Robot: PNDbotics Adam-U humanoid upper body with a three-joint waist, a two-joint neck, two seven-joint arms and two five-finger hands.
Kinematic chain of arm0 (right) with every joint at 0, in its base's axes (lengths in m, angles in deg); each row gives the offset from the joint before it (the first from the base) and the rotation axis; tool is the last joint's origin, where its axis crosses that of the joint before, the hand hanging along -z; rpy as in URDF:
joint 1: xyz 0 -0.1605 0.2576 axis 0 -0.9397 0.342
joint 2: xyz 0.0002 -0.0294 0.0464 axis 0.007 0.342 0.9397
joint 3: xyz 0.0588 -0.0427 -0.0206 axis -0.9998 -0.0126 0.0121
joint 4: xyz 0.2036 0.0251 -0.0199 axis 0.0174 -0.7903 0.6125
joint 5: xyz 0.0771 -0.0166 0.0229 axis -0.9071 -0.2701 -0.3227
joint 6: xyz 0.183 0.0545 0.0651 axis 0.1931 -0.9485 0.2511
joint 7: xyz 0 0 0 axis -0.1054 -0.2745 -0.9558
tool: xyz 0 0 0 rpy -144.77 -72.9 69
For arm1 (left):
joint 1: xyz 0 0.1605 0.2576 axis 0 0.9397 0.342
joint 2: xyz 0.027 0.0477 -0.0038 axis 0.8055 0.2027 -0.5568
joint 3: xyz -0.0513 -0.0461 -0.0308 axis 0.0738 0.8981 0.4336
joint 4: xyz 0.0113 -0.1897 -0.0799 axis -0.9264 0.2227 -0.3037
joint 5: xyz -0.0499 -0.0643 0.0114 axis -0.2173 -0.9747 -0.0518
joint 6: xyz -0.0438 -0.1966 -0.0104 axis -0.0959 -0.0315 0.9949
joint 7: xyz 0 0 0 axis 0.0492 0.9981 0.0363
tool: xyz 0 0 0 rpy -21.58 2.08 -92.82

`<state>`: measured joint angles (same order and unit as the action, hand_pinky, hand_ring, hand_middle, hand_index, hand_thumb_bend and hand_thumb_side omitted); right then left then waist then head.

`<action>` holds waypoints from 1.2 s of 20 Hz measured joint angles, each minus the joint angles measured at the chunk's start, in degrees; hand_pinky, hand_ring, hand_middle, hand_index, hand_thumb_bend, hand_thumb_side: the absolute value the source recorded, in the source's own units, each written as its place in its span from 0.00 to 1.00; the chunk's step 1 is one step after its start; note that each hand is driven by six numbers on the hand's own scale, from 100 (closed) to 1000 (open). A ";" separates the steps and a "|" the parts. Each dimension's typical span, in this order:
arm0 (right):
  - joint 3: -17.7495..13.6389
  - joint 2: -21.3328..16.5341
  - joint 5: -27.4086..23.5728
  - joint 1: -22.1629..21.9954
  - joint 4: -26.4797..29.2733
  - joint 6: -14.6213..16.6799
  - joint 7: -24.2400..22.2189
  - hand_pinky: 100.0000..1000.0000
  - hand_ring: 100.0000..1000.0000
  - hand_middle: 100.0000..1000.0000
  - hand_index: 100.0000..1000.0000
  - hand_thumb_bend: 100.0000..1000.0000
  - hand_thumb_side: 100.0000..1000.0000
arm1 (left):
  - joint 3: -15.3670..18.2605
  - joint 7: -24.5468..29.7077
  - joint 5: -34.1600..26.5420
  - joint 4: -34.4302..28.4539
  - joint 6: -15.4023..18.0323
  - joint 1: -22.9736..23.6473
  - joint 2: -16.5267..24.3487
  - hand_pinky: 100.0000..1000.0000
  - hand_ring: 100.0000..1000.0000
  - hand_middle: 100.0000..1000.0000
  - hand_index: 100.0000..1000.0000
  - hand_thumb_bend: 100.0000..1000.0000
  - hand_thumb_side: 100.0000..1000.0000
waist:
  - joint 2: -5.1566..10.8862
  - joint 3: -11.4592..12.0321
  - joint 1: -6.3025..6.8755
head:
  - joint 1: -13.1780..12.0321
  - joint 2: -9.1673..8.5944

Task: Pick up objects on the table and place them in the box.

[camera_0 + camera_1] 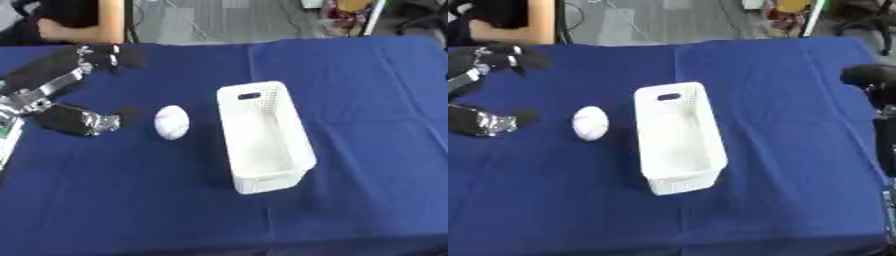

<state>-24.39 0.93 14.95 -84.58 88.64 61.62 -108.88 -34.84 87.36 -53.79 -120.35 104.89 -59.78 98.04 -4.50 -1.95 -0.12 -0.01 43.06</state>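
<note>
No text, label, brand, number or sign can be read. The white ball carries faint reddish marks, but they form no letters. The white box and the blue tablecloth are plain.

the box looks like white matt plastic, perforated near its rim. the cloth is blue fabric, faintly creased. the ball is smooth and white.

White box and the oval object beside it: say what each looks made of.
The white box looks like rigid matte plastic: perforated walls and a moulded handle slot. The oval object is white and smooth with faint reddish marks; its material is unclear, perhaps a ball.
</note>
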 measured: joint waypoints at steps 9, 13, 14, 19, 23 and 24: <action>0.30 0.00 -0.04 -0.05 0.00 0.01 -0.17 0.81 0.80 0.75 0.85 0.00 0.67 | -2.07 0.34 2.75 4.44 -0.28 -2.48 -2.70 0.63 0.72 0.81 0.87 0.67 0.72 | 0.06 0.12 -0.06 | -0.27 0.04; 0.31 0.00 -0.18 -0.16 0.00 0.00 -0.19 0.81 0.80 0.75 0.85 0.00 0.67 | -3.38 0.77 4.37 5.36 -0.16 -2.99 -2.82 0.64 0.72 0.81 0.87 0.67 0.73 | 0.08 0.13 -0.06 | -0.46 0.04; 0.31 0.00 -0.19 -0.16 0.00 0.00 -0.19 0.81 0.80 0.75 0.85 0.00 0.67 | -3.65 0.80 4.71 5.52 -0.18 -3.02 -2.93 0.64 0.71 0.81 0.87 0.65 0.74 | 0.08 0.13 -0.06 | -0.47 0.04; 0.31 0.00 -0.20 -0.17 0.00 0.00 -0.20 0.81 0.80 0.75 0.85 0.00 0.67 | -4.84 0.68 5.95 6.69 -0.30 -3.66 -3.98 0.63 0.71 0.80 0.87 0.62 0.74 | 0.09 0.14 -0.08 | -0.49 0.05; 0.31 0.00 -0.20 -0.18 0.00 0.00 -0.20 0.81 0.80 0.75 0.85 0.00 0.67 | -5.74 -1.48 6.50 7.87 -1.03 -4.29 -5.15 0.63 0.71 0.80 0.86 0.62 0.73 | 0.09 0.12 -0.10 | -0.56 0.05; 0.31 0.00 -0.20 -0.18 0.00 0.00 -0.21 0.81 0.80 0.75 0.85 0.00 0.67 | -5.91 -2.11 6.57 8.02 -1.13 -4.36 -5.31 0.62 0.70 0.79 0.85 0.62 0.69 | 0.09 0.12 -0.10 | -0.57 0.05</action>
<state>-24.08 0.93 14.75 -84.76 88.64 61.62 -109.08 -40.75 85.25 -47.22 -112.33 103.76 -64.14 92.73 -4.42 -1.83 -0.22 -0.58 43.11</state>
